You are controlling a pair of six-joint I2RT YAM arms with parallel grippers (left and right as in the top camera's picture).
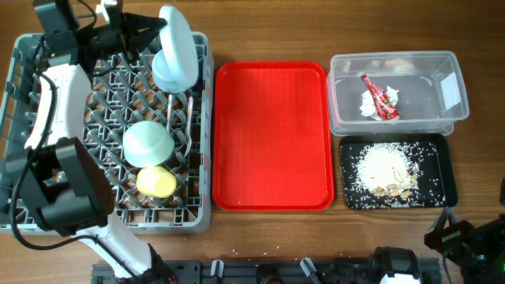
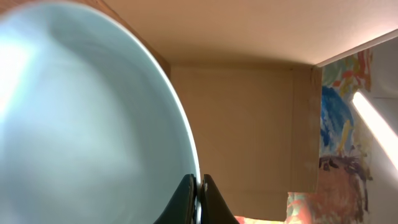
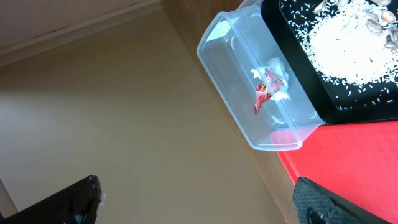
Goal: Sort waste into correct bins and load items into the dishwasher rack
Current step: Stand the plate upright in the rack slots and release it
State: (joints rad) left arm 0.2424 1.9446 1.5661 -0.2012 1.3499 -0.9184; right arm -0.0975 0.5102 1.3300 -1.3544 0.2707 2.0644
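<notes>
Left gripper (image 2: 198, 190) is pinching the rim of the plate (image 1: 175, 49) — jaws nearly closed on it. Plate is standing on edge at the far end of the rack (image 1: 17, 79). Bowl (image 1: 147, 142) and cup (image 1: 156, 182) are sitting in the rack, nearer the front. Right gripper (image 3: 196, 194) is hanging wide open, holding nothing — wrapper (image 3: 261, 96) and napkin (image 3: 275, 67) are lying in the clear tub (image 3: 230, 81), rice (image 3: 348, 46) in the black tray (image 3: 348, 111).

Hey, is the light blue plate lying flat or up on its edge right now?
On edge, tilted: from overhead the plate shows as a narrow oval over the rack, the left gripper pinching its rim.
</notes>
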